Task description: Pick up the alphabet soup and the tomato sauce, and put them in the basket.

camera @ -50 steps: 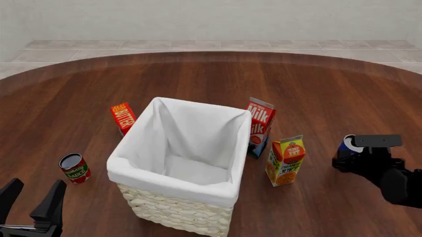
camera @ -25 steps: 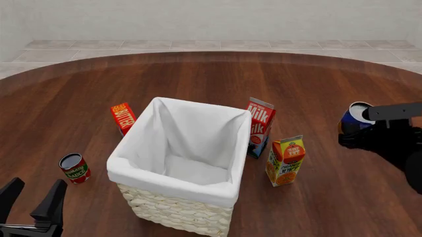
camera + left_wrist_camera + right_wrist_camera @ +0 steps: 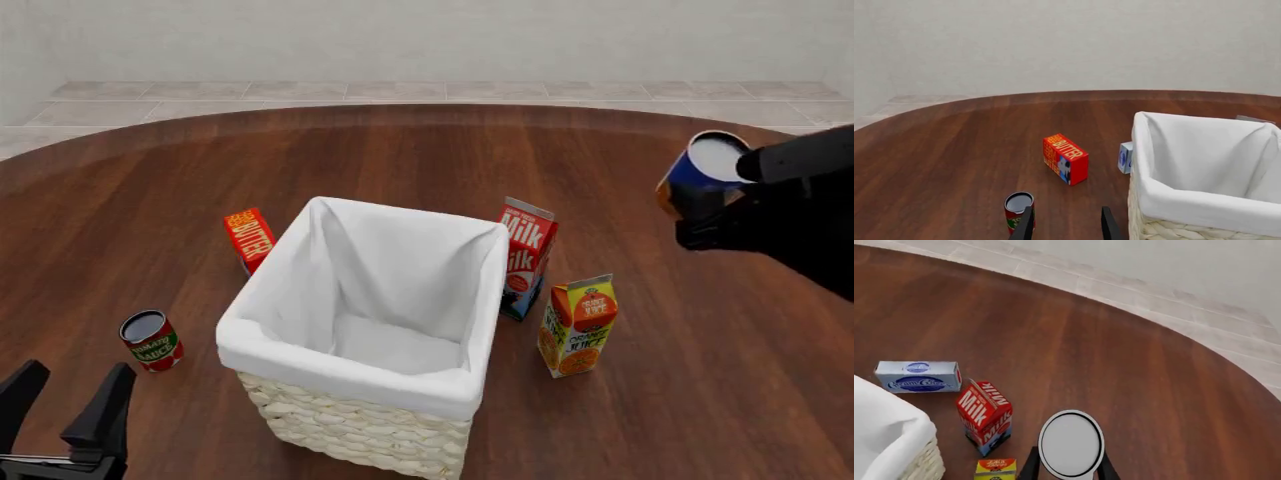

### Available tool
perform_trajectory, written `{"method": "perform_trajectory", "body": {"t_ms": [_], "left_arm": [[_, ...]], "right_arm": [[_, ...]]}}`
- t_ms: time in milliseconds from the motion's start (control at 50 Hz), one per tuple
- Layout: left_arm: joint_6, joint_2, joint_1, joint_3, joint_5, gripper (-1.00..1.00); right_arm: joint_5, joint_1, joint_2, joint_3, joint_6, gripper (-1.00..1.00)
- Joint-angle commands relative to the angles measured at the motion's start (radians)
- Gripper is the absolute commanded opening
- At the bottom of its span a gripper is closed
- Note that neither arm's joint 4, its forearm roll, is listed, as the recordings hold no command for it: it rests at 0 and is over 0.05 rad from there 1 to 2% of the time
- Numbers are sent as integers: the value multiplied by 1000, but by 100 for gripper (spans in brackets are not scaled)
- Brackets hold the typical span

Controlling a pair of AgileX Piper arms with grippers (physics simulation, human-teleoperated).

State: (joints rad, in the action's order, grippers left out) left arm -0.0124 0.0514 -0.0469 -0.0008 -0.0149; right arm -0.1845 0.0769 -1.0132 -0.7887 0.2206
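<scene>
Two readable labels, "Milk" carton (image 3: 525, 257) and "BUTTER" box (image 3: 1065, 159); right gripper (image 3: 697, 212) clamps the alphabet soup (image 3: 699, 170) aloft, label hidden; left gripper (image 3: 63, 407) gapes near tomato sauce (image 3: 150, 340), beside basket (image 3: 358, 420).

Round dark-brown wooden table (image 3: 400, 150) bearing four distractors: red rectangular butter box (image 3: 248, 238) tilted at left; upright red-and-white milk carton (image 3: 525, 258); upright yellow-orange juice carton (image 3: 577, 325) just beside it; pale-blue cream-cheese box (image 3: 918, 376) lying flat.
</scene>
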Motion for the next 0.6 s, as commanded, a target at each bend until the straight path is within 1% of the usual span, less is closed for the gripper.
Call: {"method": "perform_trajectory", "body": {"t_ms": [20,140,160,180,280,300,340,600], "left_arm": [[-3,4,-2,0,-2,100],[-5,-6,0,0,8,100],[-5,-7,0,0,9,100],[-5,-11,1,0,12,100],[-6,-19,1,0,17,100],[-6,-20,1,0,19,100],[-6,-24,1,0,22,100],[-7,-22,1,0,20,100]], "right_arm": [[-76,125,28,-113,-2,-100],[-97,194,20,-159,-12,-100],[-97,197,20,-160,-8,-100],[-98,217,13,-167,-1,-100],[-104,274,-3,-193,-2,-100],[-105,299,-9,-203,0,-100],[-104,324,-16,-209,5,-100],[-116,453,-76,-275,25,-100]]}}
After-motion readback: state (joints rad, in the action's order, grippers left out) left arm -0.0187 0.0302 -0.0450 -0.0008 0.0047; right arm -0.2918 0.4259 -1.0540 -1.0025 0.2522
